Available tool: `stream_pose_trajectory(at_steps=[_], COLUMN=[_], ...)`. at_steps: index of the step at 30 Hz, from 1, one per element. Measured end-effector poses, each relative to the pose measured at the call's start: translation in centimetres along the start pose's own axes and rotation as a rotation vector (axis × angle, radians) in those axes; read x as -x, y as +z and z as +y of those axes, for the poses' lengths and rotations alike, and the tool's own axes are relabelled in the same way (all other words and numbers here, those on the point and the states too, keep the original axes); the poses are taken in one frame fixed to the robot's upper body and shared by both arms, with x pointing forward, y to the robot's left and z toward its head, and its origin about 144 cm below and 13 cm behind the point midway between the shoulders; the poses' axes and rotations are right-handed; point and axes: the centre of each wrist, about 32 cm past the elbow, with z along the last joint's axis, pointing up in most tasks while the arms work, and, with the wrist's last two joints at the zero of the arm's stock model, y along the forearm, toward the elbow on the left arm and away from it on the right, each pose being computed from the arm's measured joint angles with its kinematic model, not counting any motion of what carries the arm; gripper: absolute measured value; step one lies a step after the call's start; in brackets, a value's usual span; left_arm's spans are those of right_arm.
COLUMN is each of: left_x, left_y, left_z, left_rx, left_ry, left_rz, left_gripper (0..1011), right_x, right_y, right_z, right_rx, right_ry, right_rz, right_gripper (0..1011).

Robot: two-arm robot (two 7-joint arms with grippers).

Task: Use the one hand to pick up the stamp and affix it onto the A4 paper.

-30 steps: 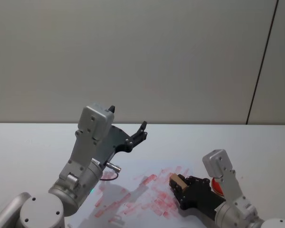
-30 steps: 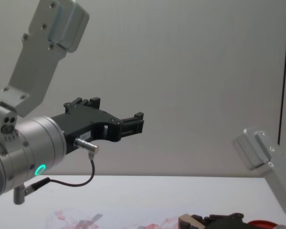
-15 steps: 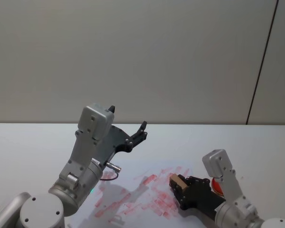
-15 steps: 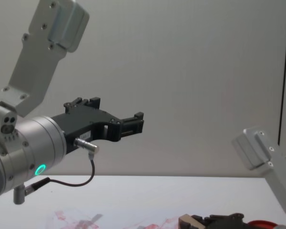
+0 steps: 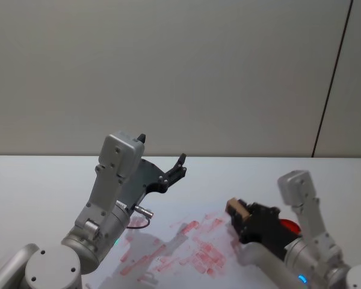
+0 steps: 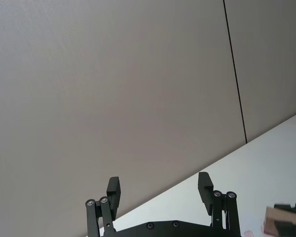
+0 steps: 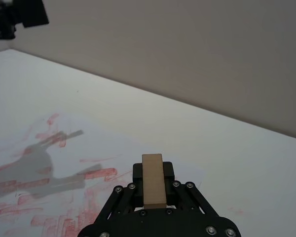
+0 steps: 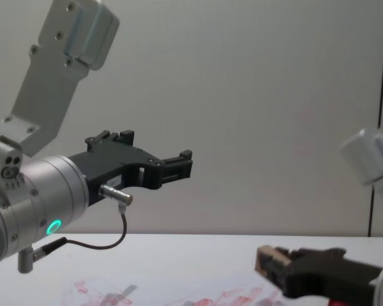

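My right gripper (image 5: 237, 212) is shut on the stamp (image 5: 235, 208), a small tan wooden block, and holds it in the air above the right edge of the A4 paper (image 5: 168, 244). The right wrist view shows the stamp (image 7: 153, 180) clamped between the black fingers, with the red-smeared paper (image 7: 59, 148) below. From the chest camera the stamp (image 8: 268, 262) hangs clear of the sheet (image 8: 179, 298). My left gripper (image 5: 162, 150) is open and raised over the paper's far left side, with nothing between its fingers (image 6: 203, 183).
A flat red ink pad (image 5: 287, 227) lies on the white table (image 5: 42, 180) behind my right gripper, partly hidden by the arm. A grey wall stands behind the table. My left arm's cable (image 8: 105, 245) dangles under its wrist.
My right gripper has risen off the paper and shifted right with the stamp still in it. The left arm has not moved.
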Motion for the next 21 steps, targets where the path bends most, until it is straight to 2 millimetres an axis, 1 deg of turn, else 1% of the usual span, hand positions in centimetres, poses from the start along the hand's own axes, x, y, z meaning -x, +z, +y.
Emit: stream_pose_trajectory(at_steps=[3,9,21], left_x=[0.0,0.0,0.0], left_y=[0.0,0.0,0.0], left_z=[0.0,0.0,0.0], left_rx=[0.000,0.000,0.000], left_ry=[0.000,0.000,0.000], left_rz=[0.000,0.000,0.000], left_gripper=[1002,1002,1002], right_x=[-0.8,-1.8,-3.4], right_y=[0.4,0.7,0.1], right_z=[-0.5,-1.4,-3.2], right_rx=[-0.020,-0.031,-0.009], right_ry=[-0.026,-0.064,-0.127], right_rz=[0.004,0.009,0.009], right_gripper=[217,217,217])
